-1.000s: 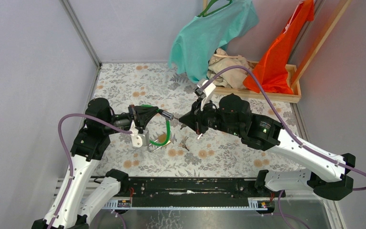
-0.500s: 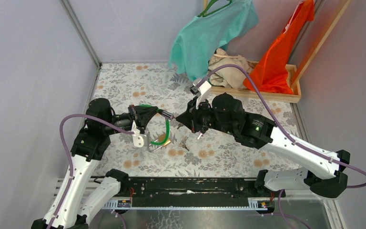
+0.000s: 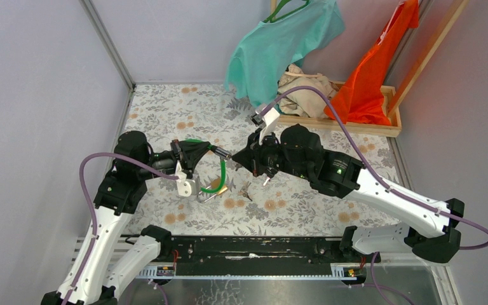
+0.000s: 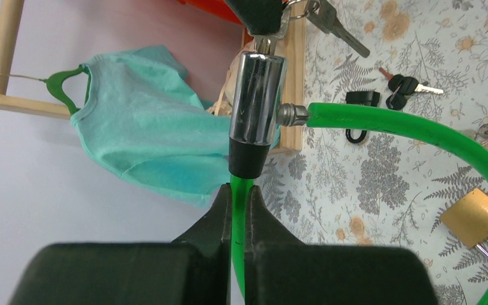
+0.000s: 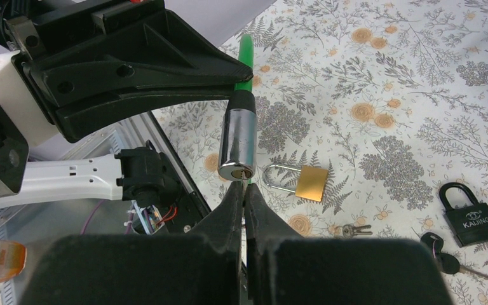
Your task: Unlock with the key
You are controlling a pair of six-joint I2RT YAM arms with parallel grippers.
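A green cable lock (image 3: pixel 220 179) hangs off the table, held by its cable in my shut left gripper (image 3: pixel 213 150) just behind the chrome cylinder (image 3: pixel 223 153). In the left wrist view the fingers (image 4: pixel 238 190) pinch the green cable (image 4: pixel 406 124) below the cylinder (image 4: pixel 257 101). My right gripper (image 3: pixel 239 164) is shut on a key (image 4: pixel 265 43) whose tip meets the cylinder's end. In the right wrist view the gripper (image 5: pixel 244 189) sits right under the cylinder (image 5: pixel 237 143), the key blade (image 5: pixel 246 184) at the keyhole. How deep it sits is hidden.
On the flowered tabletop lie a brass padlock (image 5: pixel 310 183), a black padlock (image 5: pixel 473 219), a small key pair (image 5: pixel 354 229) and a black-headed key (image 5: pixel 441 257). A wooden tray (image 3: pixel 381 129) with cloths stands at the back right, a teal shirt (image 3: pixel 279 44) hanging above it.
My right arm has moved left towards the left gripper, bringing the key up to the cylinder's keyhole. The left arm and the cable lock have stayed in place.
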